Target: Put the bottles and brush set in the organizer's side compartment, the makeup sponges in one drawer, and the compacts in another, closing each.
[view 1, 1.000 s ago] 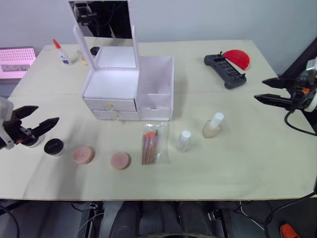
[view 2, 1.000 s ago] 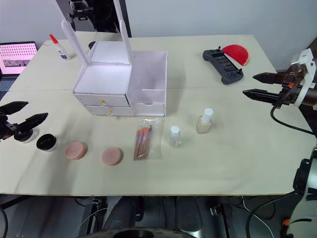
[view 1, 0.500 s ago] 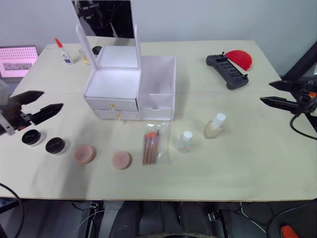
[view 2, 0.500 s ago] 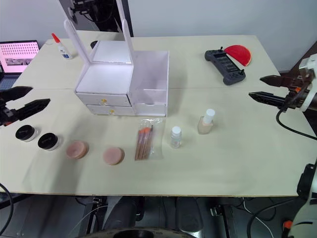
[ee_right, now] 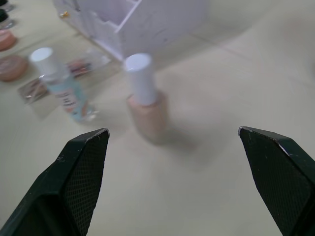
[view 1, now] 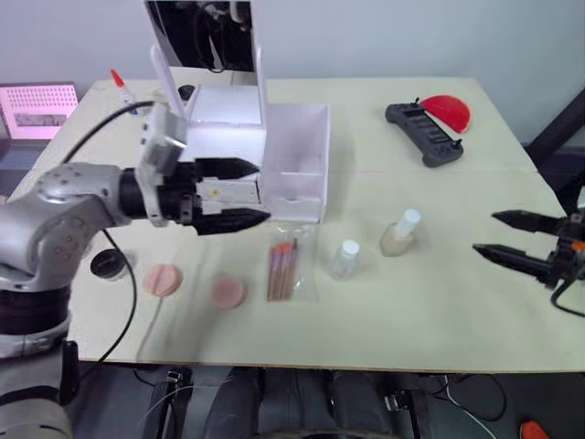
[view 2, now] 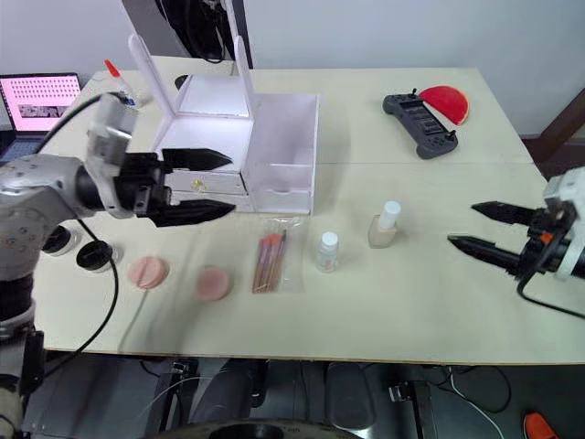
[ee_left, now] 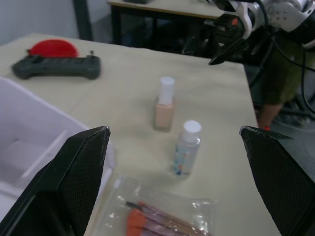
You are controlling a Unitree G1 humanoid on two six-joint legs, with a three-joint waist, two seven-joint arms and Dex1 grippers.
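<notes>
Two grippers are in your head views, both spread wide and holding nothing. Your left gripper [view 1: 239, 194] sits left of centre in the frame, fingers pointing right, in front of the drawer faces of the organizer [view 1: 245, 165]; whether it touches them cannot be told. Your right gripper [view 1: 501, 233] hangs at the right edge over bare table [view 1: 439, 302], fingers pointing left toward the bottles.

You have the organizer in the upper middle, mirror [view 1: 203, 37] upright, both gold-knobbed drawers shut as far as the arm lets you see. Its side compartment [view 1: 302, 151] is the open bin on the right side of the box.

Below it, in the centre of the frame, lies the brush set [view 1: 281, 272] in its clear bag. Just right of that stands the clear bottle [view 1: 344, 259], then the beige bottle [view 1: 398, 234], both upright and apart.

At lower left you see the two makeup sponges [view 1: 163, 280] on the table, side by side. Two compacts lie left of them, partly behind your left arm.

At upper right rest a black controller [view 1: 423, 133] and a red disc [view 1: 449, 112].
</notes>
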